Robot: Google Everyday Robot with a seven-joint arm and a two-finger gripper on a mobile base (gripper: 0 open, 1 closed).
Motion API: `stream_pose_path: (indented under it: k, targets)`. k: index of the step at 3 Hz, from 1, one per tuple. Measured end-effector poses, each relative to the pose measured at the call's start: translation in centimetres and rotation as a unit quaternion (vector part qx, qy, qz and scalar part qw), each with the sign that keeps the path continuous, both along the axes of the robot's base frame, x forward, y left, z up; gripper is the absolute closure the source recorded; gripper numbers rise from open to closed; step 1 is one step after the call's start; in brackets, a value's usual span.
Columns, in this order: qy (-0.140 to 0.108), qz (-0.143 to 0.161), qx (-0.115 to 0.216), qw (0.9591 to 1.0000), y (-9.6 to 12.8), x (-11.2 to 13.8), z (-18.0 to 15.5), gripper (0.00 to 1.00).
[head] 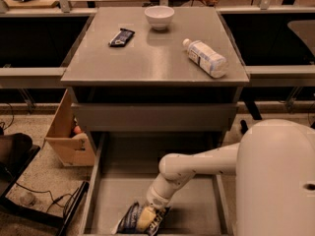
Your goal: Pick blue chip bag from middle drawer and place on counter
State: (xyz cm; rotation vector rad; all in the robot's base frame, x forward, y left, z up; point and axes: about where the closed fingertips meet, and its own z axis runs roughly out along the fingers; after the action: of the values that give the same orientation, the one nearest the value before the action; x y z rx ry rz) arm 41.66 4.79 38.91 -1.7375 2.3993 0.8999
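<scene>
Reaching down from the white arm into the wide, shallow grey metal middle drawer, the pale gripper is set on top of the crinkled navy-blue foil chip bag. The chip bag lies on the drawer floor at its front edge, nearer the left wall. How far the gripper is open, and whether the bag is actually held, cannot be told from this view.

Several failures can be foreseen. If only a thin fold of slick foil is pinched, the bag may be pulled free by its own weight once lifted and dropped back into the tray or over its front edge. If the lift is taken straight back, the bag or the arm could be caught under the grey flat-fronted upper drawer, which overhangs the rear of the tray.

The smooth grey metal counter is shared with a white ceramic bowl, a flat dark bar wrapper and a white plastic bottle lying on its side. That bottle could be set rolling if it is nudged during placement.
</scene>
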Motion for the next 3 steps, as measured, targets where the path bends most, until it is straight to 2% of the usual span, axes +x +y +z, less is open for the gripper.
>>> stream_pose_path:
  k: [1, 2, 3]
  targets:
    - [-0.052, 0.005, 0.000, 0.9987, -0.7, 0.5, 4.7, 1.00]
    - [-0.102, 0.007, -0.012, 0.9947, -1.8, 1.8, 9.5, 1.00]
    - [-0.135, 0.019, -0.025, 0.9903, -4.1, 0.7, 15.6, 1.00]
